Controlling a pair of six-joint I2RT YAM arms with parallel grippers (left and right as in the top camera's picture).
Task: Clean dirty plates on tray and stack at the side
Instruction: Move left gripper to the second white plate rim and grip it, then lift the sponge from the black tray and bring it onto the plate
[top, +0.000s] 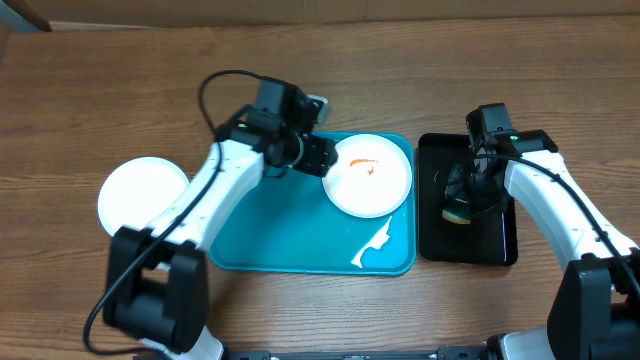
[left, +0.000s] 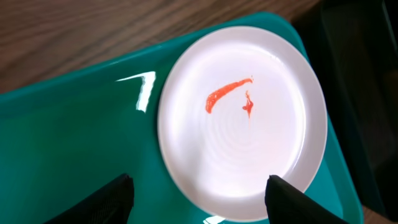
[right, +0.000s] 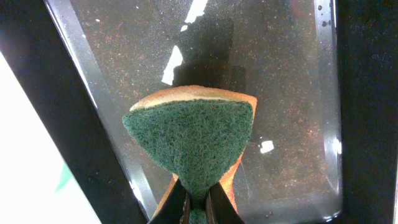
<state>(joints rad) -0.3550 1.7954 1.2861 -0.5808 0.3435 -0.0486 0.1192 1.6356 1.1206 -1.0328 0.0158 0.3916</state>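
Left gripper (left: 205, 202) spread open at rim of smeared white plate (left: 242, 124) on turquoise tray (left: 74, 143), nothing held. Right gripper (right: 198, 202) clamped on green sponge (right: 193, 143) over black tray (right: 292, 93).

Bench (top: 320, 60): brown wood grain.
Black tray (top: 482, 248): glossy rectangle on the right half of the bench, long sides running front to back. Floor speckled with fine grit, with glare patches.
Sponge (right: 193, 143): green scouring face over tan foam, pinched into a wedge over the tray's middle. Contact with the tray floor not discernible.

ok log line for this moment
left gripper open above smeared plate on blue tray | right gripper shut on sponge over black tray
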